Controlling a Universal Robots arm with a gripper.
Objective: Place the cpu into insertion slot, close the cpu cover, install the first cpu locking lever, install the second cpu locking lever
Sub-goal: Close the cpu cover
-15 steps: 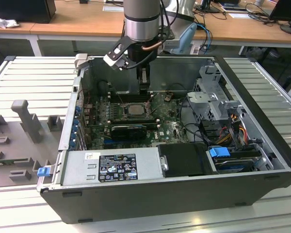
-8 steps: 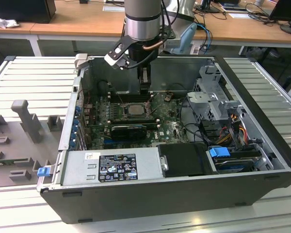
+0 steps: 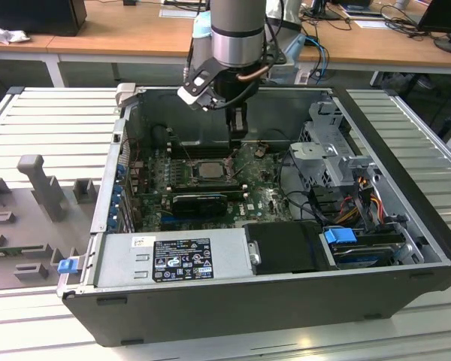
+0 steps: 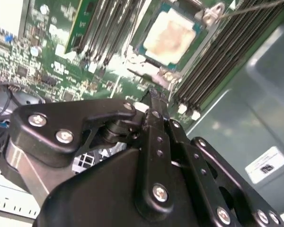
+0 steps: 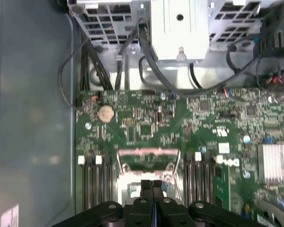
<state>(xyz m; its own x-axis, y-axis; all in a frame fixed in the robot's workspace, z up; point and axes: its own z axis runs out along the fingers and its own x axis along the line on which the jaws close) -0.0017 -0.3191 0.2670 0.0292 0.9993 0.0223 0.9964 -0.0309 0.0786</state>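
The cpu (image 4: 172, 37) lies flat in the insertion slot (image 3: 207, 171) on the green board, its pale metal face showing. The cpu cover (image 4: 146, 49) stands open beside the chip as a thin metal frame, and its near edge (image 5: 149, 152) shows in the first wrist view. A thin wire lever (image 4: 248, 7) runs off from one corner of the socket. My gripper (image 3: 238, 137) hangs just above the board at the socket's far side. Its black fingers (image 5: 151, 187) are pressed together with nothing between them, and their tip (image 4: 154, 97) points at the socket's edge.
Black memory slots (image 4: 213, 56) flank the socket on both sides. A black graphics card (image 3: 199, 201) lies in front of it, and the power supply (image 3: 173, 259) sits at the case front. A drive cage (image 3: 334, 150) and cables (image 3: 361, 199) fill the exterior view's right.
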